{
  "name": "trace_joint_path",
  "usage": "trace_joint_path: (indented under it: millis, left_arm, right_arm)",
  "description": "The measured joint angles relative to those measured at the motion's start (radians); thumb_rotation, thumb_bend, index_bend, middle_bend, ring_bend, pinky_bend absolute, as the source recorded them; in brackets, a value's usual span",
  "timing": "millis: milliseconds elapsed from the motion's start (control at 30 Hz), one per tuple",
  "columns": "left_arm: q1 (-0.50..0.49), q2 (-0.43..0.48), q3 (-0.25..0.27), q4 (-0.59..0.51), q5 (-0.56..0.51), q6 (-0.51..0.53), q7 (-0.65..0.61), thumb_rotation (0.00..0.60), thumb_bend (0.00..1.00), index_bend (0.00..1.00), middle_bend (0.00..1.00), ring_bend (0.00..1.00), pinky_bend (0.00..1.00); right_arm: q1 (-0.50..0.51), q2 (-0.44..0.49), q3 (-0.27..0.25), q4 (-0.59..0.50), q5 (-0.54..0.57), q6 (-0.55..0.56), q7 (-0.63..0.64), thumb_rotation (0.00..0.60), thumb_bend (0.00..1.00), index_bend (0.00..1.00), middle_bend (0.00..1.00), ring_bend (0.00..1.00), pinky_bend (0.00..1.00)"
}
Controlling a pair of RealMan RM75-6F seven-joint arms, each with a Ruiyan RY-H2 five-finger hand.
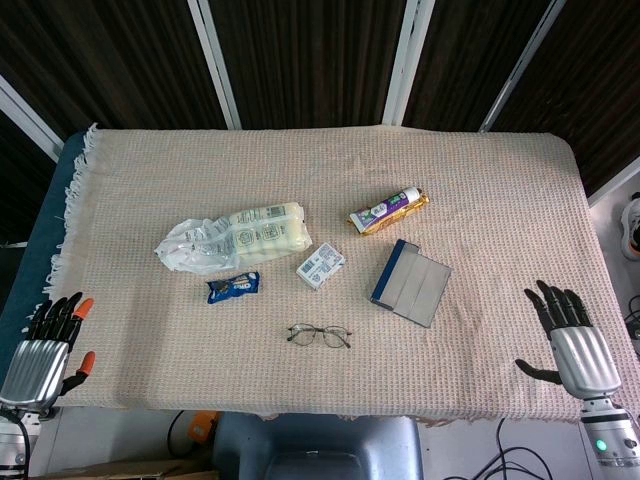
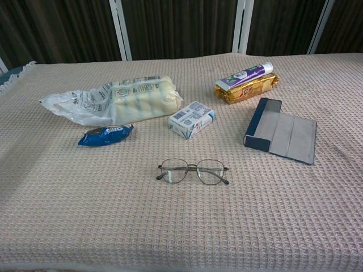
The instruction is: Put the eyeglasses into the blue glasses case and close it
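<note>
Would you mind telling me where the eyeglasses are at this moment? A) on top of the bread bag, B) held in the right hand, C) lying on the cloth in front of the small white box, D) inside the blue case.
C: the eyeglasses lie folded on the cloth, nearer the robot than the white box, apart from the case.

You had bare cloth along the table's near edge on both sides of the eyeglasses. Behind them, the white box, blue packet and plastic bag crowded the way; the glasses case lay apart toward the right edge.
</note>
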Motion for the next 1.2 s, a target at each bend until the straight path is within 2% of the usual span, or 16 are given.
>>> trace_joint_path:
  millis: [333,500,667,800,900,1033,1200]
  left_arm:
    - [-0.010,-0.001,-0.001,-0.006,-0.004,-0.017,0.002,0.600,0.39,0.00,0.00,0.00,0.04]
    - [-0.012,0.007,-0.003,-0.007,-0.013,-0.021,-0.011,0.600,0.39,0.00,0.00,0.00,0.04]
    - [-0.008,0.009,-0.002,-0.006,-0.011,-0.013,-0.016,0.600,0.38,0.00,0.00,0.00,0.05]
    - [-0.007,0.016,0.005,-0.008,-0.001,-0.013,-0.025,0.600,0.39,0.00,0.00,0.00,0.05]
    - [-0.007,0.024,0.009,-0.007,0.009,-0.011,-0.046,0.600,0.38,0.00,0.00,0.00,0.05]
    - [-0.001,0.034,0.011,-0.002,0.015,0.004,-0.074,0.600,0.38,0.00,0.00,0.00,0.05]
    - [0.010,0.044,0.018,0.003,0.029,0.023,-0.099,0.600,0.39,0.00,0.00,0.00,0.05]
  right_arm:
    - [0.016,-0.047,0.008,0.043,-0.029,0.007,0.018,0.600,0.20,0.02,0.00,0.00,0.00]
    - [0.060,-0.096,0.013,0.064,-0.053,-0.032,0.046,0.600,0.20,0.11,0.00,0.00,0.00]
    - [0.153,-0.114,0.031,-0.007,-0.054,-0.165,0.021,0.600,0.28,0.27,0.00,0.00,0.00]
    - [0.220,-0.149,0.063,-0.073,-0.018,-0.248,-0.067,0.600,0.33,0.38,0.00,0.00,0.00]
    - [0.269,-0.185,0.090,-0.121,0.044,-0.309,-0.163,0.600,0.34,0.45,0.00,0.00,0.00]
    - [0.334,-0.257,0.128,-0.171,0.164,-0.367,-0.322,0.600,0.36,0.50,0.00,0.00,0.00]
    - [0.414,-0.377,0.169,-0.180,0.331,-0.393,-0.497,0.600,0.41,0.54,0.01,0.00,0.00]
